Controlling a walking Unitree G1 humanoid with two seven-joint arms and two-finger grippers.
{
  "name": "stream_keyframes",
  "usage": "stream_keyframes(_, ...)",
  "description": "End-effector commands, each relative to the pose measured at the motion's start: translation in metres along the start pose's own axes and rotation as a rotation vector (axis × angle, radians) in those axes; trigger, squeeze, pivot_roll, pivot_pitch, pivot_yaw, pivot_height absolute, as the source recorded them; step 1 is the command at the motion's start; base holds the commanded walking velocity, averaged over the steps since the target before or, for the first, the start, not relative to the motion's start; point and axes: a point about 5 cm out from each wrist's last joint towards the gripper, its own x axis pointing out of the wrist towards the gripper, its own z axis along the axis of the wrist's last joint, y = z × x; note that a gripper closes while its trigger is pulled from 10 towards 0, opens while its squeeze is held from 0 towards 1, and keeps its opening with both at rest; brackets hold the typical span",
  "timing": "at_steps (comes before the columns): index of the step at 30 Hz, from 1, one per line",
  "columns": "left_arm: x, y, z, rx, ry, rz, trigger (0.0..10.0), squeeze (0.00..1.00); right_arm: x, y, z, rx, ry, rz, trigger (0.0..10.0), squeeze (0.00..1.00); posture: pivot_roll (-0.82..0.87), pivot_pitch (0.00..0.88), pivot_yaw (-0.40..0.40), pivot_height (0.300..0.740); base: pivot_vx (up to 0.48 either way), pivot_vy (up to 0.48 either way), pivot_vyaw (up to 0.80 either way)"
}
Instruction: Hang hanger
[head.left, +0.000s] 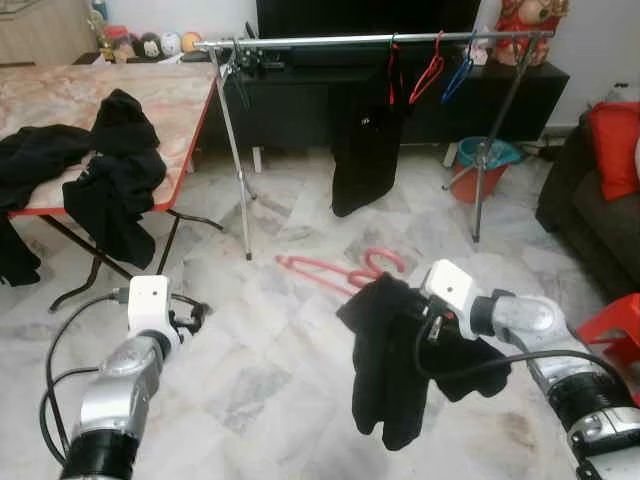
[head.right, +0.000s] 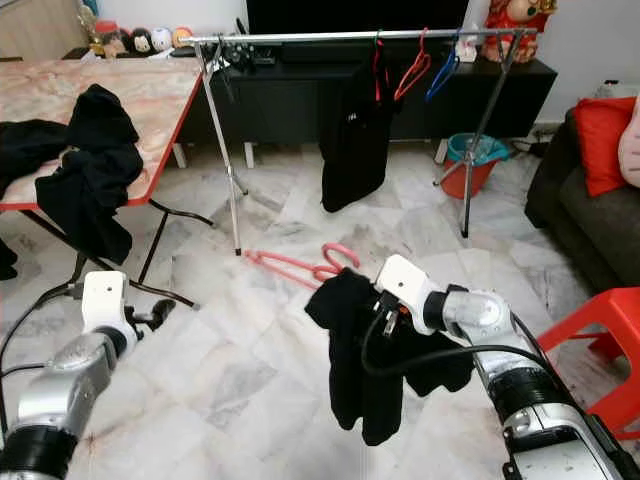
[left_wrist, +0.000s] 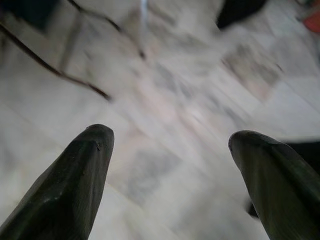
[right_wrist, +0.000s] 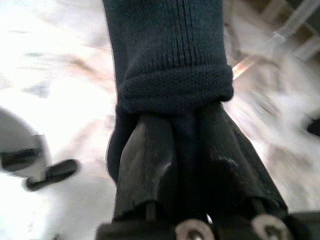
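My right gripper is shut on a black knit garment, which hangs from it above the marble floor. A pink hanger pokes out to the left from behind the garment's top; whether it is inside the garment I cannot tell. Ahead stands a silver clothes rack with a black garment hanging on it, plus a bare red hanger and a blue hanger. Low at the left, my left gripper is open with nothing between its fingers.
A marble-topped table with black clothes draped over it stands at the left. A red bucket with a teal liner sits by the rack's right leg. A dark sofa with a red cushion and a red stool are at the right.
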Motion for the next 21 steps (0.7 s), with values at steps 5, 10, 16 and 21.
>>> stream_keyframes(5, -0.002, -0.005, -0.016, -0.054, 0.057, -0.087, 10.0, 0.00, -0.008, 0.004, 0.014, -0.030, -0.066, 0.164, 0.0, 0.00, 0.10, 0.000, -0.012, 0.732, 0.000, 0.000, 0.00)
stream_keyframes(10, -0.005, -0.005, -0.025, -0.181, 0.060, -0.135, 10.0, 0.00, -0.012, 0.004, 0.017, -0.019, -0.089, 0.237, 0.0, 0.00, 0.11, 0.000, -0.022, 0.732, 0.000, 0.000, 0.00)
stream_keyframes(16, -0.014, -0.004, -0.037, -0.308, 0.063, -0.278, 10.0, 0.00, -0.015, 0.012, 0.023, 0.017, -0.167, 0.367, 0.0, 0.00, 0.12, 0.000, -0.031, 0.732, 0.000, 0.000, 0.00)
stream_keyframes(21, -0.023, -0.002, -0.048, -0.330, 0.077, -0.386, 10.0, 0.00, -0.014, 0.013, 0.026, 0.026, -0.198, 0.417, 0.0, 0.00, 0.13, 0.000, -0.047, 0.732, 0.000, 0.000, 0.00)
